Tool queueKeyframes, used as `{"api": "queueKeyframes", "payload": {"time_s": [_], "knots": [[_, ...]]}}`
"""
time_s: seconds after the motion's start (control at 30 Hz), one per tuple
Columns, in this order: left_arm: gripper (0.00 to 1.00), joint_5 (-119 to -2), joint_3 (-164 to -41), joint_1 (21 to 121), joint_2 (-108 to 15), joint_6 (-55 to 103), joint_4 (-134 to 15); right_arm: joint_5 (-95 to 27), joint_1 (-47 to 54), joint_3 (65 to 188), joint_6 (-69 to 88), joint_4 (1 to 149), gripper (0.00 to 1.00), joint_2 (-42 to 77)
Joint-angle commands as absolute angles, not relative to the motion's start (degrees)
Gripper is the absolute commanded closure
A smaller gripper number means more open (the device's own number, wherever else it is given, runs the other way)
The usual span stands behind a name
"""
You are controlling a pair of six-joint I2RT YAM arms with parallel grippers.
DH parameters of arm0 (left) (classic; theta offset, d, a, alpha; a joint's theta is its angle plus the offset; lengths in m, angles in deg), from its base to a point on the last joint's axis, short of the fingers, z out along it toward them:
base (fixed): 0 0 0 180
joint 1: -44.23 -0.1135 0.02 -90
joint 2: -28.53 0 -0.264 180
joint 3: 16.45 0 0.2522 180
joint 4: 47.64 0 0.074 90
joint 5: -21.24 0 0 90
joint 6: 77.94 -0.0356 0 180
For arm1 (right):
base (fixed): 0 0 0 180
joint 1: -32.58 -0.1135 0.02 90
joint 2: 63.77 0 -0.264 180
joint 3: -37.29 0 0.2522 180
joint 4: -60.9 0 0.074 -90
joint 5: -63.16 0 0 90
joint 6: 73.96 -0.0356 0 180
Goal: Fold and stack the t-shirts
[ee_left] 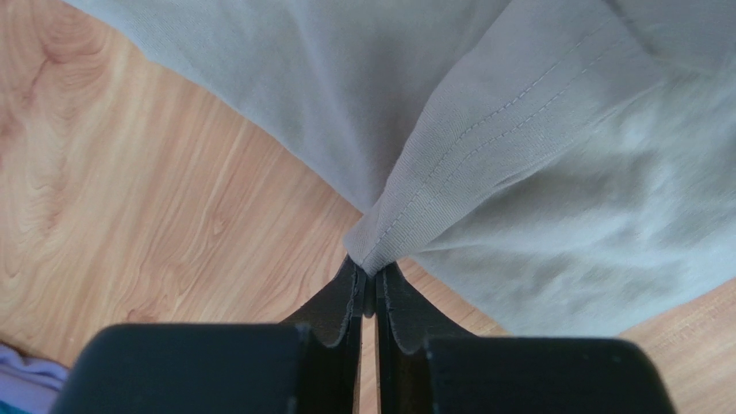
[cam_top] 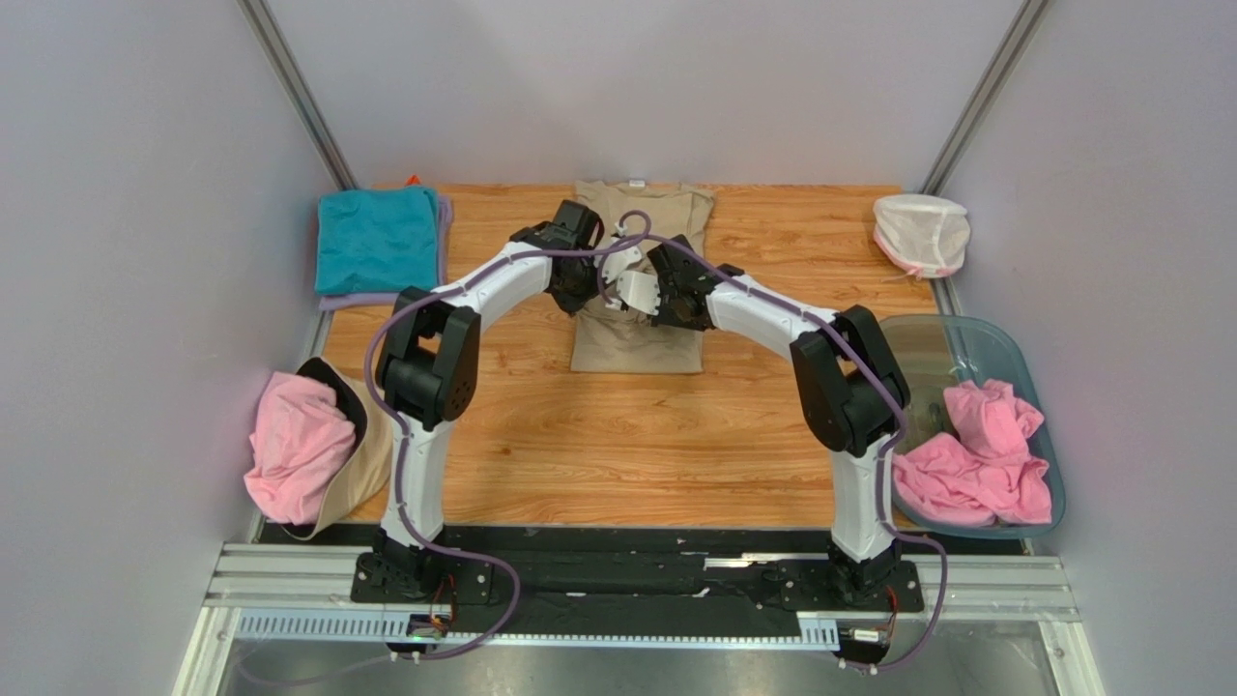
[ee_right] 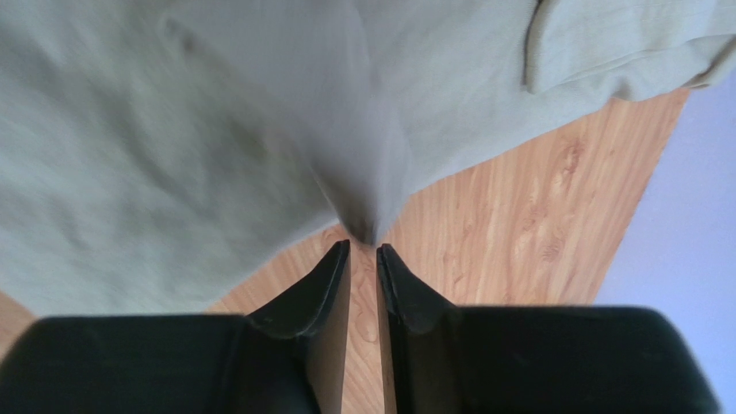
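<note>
We see the tan t-shirt (cam_top: 639,345) with its sleeves folded in at the far middle of the table (cam_top: 581,435), collar toward the far edge. Only the wrist views show the tips. The left gripper (ee_left: 373,274), closed, grips a stitched hem corner. The right gripper (ee_right: 363,252) stands slightly open, just clear of the cloth.
</note>
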State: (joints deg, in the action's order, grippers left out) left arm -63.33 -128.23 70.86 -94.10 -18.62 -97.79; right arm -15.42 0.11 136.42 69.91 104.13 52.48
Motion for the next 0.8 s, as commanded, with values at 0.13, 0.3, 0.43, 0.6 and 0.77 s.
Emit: {"api": "queueKeyframes", "payload": {"time_s": [0.13,0.3,0.43,0.6,0.77], "knots": [[0.75,-60.93,-131.9,74.81,-93.99,-21.25,-98.15,-9.79,-0.73,144.48,70.1,95.05,0.68,55.93],[0.71,-62.35,-134.87,74.81,-96.0,-20.38,-97.18,-8.03,-0.73,146.68,70.89,94.09,0.68,58.04],[0.7,-65.24,-138.05,74.81,-99.08,-19.23,-96.48,-6.71,-0.56,148.0,71.15,93.29,0.68,59.1],[0.69,-67.26,-140.6,74.81,-100.32,-17.21,-94.02,-5.04,-0.47,147.38,71.07,92.33,0.68,58.66],[0.68,-70.15,-141.56,74.81,-99.79,-17.3,-90.24,-4.86,-0.56,144.49,67.56,92.15,0.64,55.94]]}}
